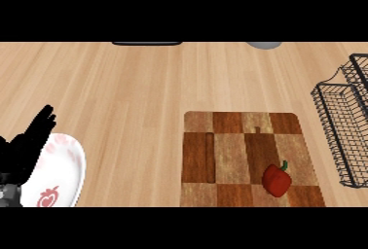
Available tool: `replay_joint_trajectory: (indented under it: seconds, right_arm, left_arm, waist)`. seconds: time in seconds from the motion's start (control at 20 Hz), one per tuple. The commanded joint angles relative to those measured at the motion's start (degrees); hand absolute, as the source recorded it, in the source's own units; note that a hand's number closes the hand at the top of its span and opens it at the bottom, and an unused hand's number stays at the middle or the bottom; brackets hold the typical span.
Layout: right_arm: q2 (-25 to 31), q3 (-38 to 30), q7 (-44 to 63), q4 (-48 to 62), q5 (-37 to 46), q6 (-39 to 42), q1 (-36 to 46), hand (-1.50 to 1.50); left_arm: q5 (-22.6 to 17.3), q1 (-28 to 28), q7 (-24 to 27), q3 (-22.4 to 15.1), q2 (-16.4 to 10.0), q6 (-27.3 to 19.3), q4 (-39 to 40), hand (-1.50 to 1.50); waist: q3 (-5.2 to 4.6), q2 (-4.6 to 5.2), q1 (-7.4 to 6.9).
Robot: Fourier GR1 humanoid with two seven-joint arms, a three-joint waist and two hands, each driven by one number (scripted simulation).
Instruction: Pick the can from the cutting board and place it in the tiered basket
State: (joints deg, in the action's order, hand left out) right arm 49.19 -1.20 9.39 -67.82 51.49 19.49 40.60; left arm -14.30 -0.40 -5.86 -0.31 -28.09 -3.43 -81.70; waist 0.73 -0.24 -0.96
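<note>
While relaxed, left hand (26,148) by plate (67,170)

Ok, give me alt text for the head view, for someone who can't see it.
A checkered cutting board holds only a red pepper; no can shows. A black wire basket stands at the right edge, and the robot's left hand rests open by a white plate at the left.
</note>
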Motion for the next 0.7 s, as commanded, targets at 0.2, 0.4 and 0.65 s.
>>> replay_joint_trajectory:
  seconds: [0.2,0.4,0.65]
  right_arm:
    - [-2.55,-4.59,5.10,5.72,-1.65,2.26,0.36,-1.50]
    - [-2.01,-8.63,2.61,6.25,-4.50,0.36,3.75,-1.50]
    - [-2.39,-16.52,4.49,7.07,-8.42,-5.80,8.43,-1.50]
  left_arm:
    - [0.26,3.03,-1.77,-0.08,1.32,0.63,2.81,0.00]
    - [1.84,3.39,0.23,-1.20,2.63,0.47,5.04,0.00]
    - [1.80,4.16,0.32,-1.54,3.24,0.26,3.74,0.00]
  waist:
    - [-0.74,0.27,0.70]
    - [-0.76,0.38,0.64]
    - [-0.73,0.39,0.30]
